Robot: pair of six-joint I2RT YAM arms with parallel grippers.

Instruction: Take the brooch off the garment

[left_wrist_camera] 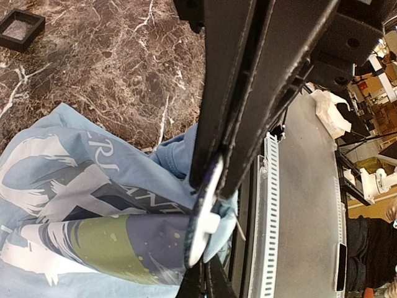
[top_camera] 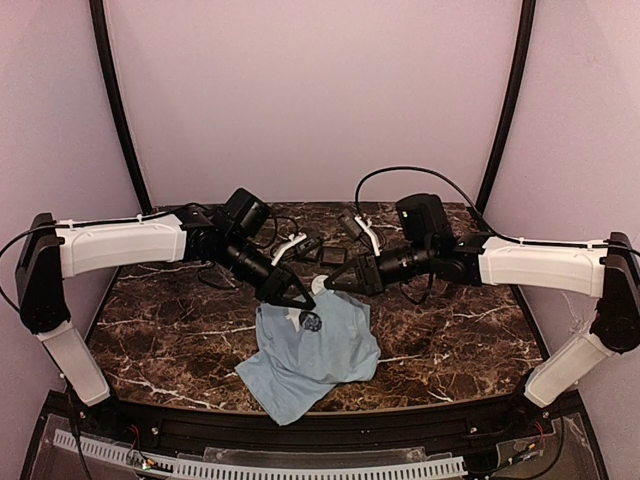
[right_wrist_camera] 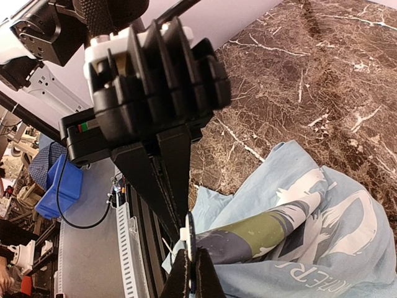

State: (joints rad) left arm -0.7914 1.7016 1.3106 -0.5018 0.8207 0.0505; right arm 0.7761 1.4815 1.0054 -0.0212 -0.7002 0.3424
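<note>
A light blue printed shirt (top_camera: 320, 355) lies crumpled on the marble table, also in the left wrist view (left_wrist_camera: 74, 186) and right wrist view (right_wrist_camera: 322, 236). The brooch (top_camera: 319, 288) is held edge-on above its top fold: dark face, white back with a clasp (left_wrist_camera: 201, 223) (right_wrist_camera: 190, 239). My right gripper (top_camera: 327, 286) (right_wrist_camera: 197, 279) is shut on one rim. My left gripper (top_camera: 303, 306) (left_wrist_camera: 209, 280) is shut at the opposite rim, where fabric bunches. Shirt fabric still clings round the brooch.
Small square black trays sit at the back of the table (top_camera: 333, 256), one in the left wrist view (left_wrist_camera: 20, 29). Cables lie behind the grippers. A white slotted rail (top_camera: 260, 462) runs along the near edge.
</note>
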